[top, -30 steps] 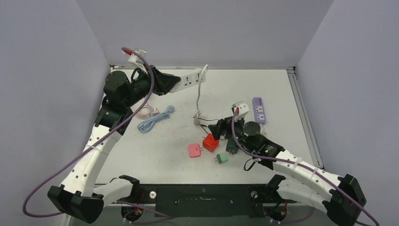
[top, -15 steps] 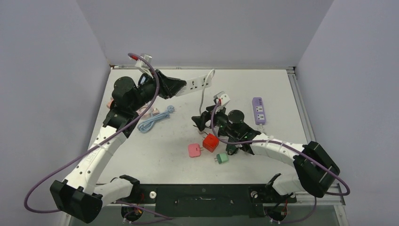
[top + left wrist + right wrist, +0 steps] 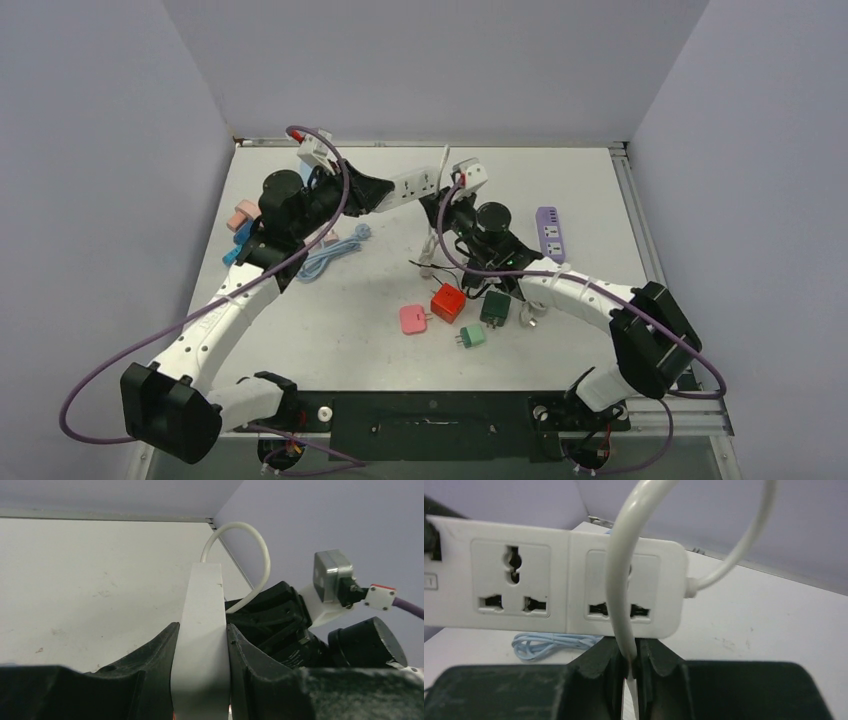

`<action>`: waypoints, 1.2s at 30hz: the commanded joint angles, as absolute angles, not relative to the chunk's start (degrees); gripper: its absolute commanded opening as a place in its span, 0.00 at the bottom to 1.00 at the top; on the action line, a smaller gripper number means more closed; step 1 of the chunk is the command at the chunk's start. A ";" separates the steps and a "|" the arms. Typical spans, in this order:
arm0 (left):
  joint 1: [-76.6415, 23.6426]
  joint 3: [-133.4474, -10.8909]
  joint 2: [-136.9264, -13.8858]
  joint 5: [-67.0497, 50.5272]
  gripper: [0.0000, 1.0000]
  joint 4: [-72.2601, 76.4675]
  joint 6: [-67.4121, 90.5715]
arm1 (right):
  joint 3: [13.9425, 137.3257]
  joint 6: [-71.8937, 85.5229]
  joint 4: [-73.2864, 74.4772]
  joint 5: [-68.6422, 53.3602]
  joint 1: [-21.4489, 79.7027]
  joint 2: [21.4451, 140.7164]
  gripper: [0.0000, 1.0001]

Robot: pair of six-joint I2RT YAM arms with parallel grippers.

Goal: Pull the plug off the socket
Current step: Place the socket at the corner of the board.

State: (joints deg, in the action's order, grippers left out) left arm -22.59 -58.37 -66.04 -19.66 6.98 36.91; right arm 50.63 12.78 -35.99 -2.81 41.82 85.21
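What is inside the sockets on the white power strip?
Both sockets in the right wrist view look empty. The white cord loops across one, pinched in the right gripper. The other end of the power strip is covered by the left gripper, hiding anything there.

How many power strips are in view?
2. The white plastic power strip is held above the table in the left gripper, toward the back. The purple power strip lies flat on the table's right side. Others may be hidden.
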 commanded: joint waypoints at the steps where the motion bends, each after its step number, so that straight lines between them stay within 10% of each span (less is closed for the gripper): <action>1: -20.74 -60.36 -67.96 -17.84 0.24 6.13 35.52 | 57.66 12.84 -36.47 6.14 38.16 85.67 0.05; 7: -17.65 -60.07 -69.94 -20.36 0.82 2.50 32.19 | 67.86 13.41 -30.36 7.51 31.03 90.10 0.05; 11: -17.15 -60.13 -68.73 -18.67 0.97 -2.08 27.82 | 72.81 12.61 -25.09 7.45 26.33 92.98 0.05; 27: -16.94 -61.34 -71.05 -17.68 0.96 -5.85 24.78 | 54.19 18.86 -16.50 16.18 9.63 85.64 0.06; 36: -17.40 -62.74 -72.33 -16.53 0.96 -8.92 23.53 | 44.30 25.02 -7.61 19.06 8.08 78.58 0.73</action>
